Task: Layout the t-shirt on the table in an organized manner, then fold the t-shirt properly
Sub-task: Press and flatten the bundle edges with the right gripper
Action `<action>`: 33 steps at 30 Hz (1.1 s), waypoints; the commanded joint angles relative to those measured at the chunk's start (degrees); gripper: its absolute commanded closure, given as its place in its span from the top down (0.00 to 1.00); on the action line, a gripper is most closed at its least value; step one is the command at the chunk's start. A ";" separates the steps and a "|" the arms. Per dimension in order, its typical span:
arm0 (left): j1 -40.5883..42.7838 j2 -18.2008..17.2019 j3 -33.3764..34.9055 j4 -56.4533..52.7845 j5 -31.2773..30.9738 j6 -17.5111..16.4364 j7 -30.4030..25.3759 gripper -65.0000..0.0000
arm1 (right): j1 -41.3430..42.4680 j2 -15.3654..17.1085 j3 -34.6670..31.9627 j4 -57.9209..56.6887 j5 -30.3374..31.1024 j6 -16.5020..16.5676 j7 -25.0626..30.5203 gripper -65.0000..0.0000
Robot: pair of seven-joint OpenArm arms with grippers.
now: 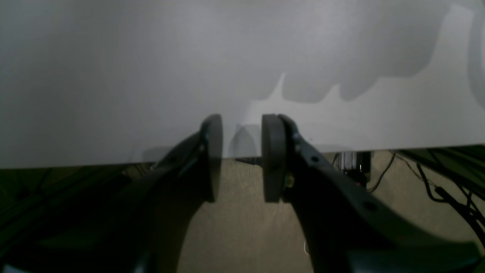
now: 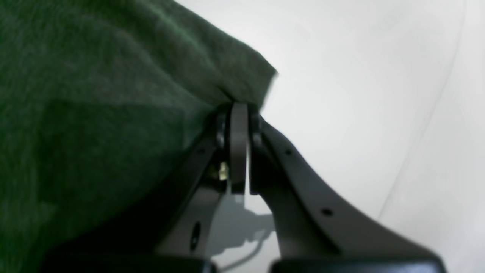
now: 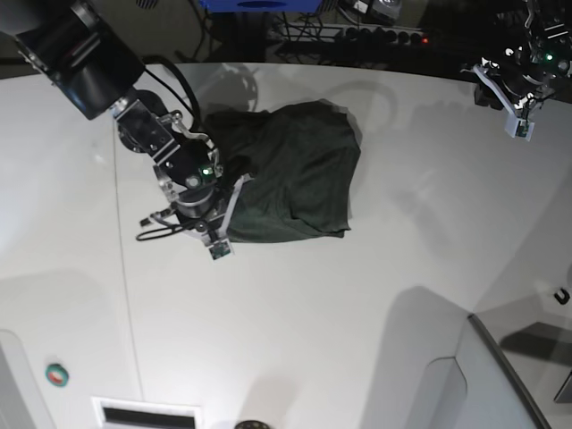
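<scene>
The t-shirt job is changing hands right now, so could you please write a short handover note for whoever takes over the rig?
Right gripper: shut on an edge of the t-shirt, low at the table.
Left gripper: jaws parted, holding nothing, over the table's edge, well away from the cloth.
T-shirt: a rumpled dark green heap on the table, beside the right arm.
Done: one edge gripped.
Left: spread the shirt flat and tidy, then fold it. A sensible next step is probably bringing the left gripper in to take a second edge.

No readable text or labels
</scene>
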 commanded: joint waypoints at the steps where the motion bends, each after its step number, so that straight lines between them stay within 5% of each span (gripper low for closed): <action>1: 0.20 -0.86 -0.41 0.74 -0.23 -0.17 -0.80 0.27 | 0.38 -0.45 0.32 3.26 -0.58 0.01 1.27 0.00; 13: 0.20 -0.95 -0.41 0.74 -0.32 -0.17 -0.80 0.27 | -10.87 4.12 0.41 32.97 -0.58 -0.07 -11.57 0.00; 33: 0.11 -0.95 -0.41 0.65 -0.06 -0.17 -0.80 0.27 | -18.52 6.94 0.58 23.21 -0.49 -0.34 -6.82 0.00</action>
